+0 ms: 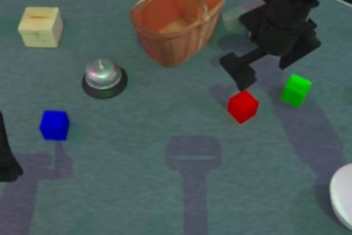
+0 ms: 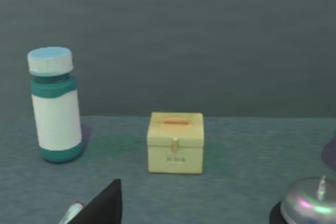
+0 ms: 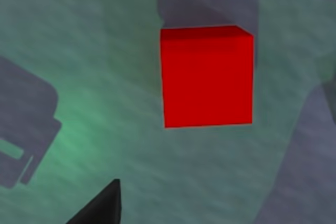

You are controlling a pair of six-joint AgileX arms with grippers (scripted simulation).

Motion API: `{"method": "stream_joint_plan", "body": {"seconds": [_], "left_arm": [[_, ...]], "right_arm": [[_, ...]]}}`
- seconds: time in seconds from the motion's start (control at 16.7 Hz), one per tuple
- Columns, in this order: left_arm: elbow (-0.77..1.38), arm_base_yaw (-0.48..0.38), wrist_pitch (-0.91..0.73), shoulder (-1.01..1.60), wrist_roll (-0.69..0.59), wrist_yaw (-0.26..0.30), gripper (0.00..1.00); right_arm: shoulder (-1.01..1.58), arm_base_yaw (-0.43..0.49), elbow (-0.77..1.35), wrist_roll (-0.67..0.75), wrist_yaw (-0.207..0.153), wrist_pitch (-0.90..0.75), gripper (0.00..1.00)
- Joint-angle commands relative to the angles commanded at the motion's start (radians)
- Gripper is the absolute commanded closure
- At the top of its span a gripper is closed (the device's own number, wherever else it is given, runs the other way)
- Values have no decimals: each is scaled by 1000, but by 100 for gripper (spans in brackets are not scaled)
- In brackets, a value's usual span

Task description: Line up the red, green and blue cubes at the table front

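Note:
The red cube [image 1: 242, 107] lies right of the table's middle, and the green cube [image 1: 296, 89] sits a little to its right and slightly farther back. The blue cube [image 1: 54, 125] rests alone near the left side. My right gripper [image 1: 268, 63] hovers open just behind the red and green cubes, holding nothing. In the right wrist view the red cube [image 3: 207, 76] fills the middle, apart from the one dark fingertip [image 3: 104, 207] that shows. My left gripper [image 1: 6, 160] is parked at the left edge, near the blue cube, with one fingertip [image 2: 105, 205] in its wrist view.
A wicker basket [image 1: 179, 20] stands at the back centre, close to the right arm. A silver bell [image 1: 103, 75] and a cream slotted box [image 1: 40, 27] sit at the back left. A white rounded object [image 1: 344, 193] lies at the front right edge. A teal-and-white bottle [image 2: 55, 111] stands near the box.

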Motion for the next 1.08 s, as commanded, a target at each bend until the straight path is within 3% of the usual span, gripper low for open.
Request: {"method": "stream_joint_plan", "body": {"seconds": [0.3, 0.66, 1.08], "left_arm": [[0, 0, 0, 0, 0, 0, 0], [0, 0, 0, 0, 0, 0, 0], [0, 0, 0, 0, 0, 0, 0]], "right_arm": [[172, 36, 170, -13, 2, -89, 0], [178, 33, 171, -13, 2, -87, 0], [247, 38, 11, -12, 3, 151, 0]]}}
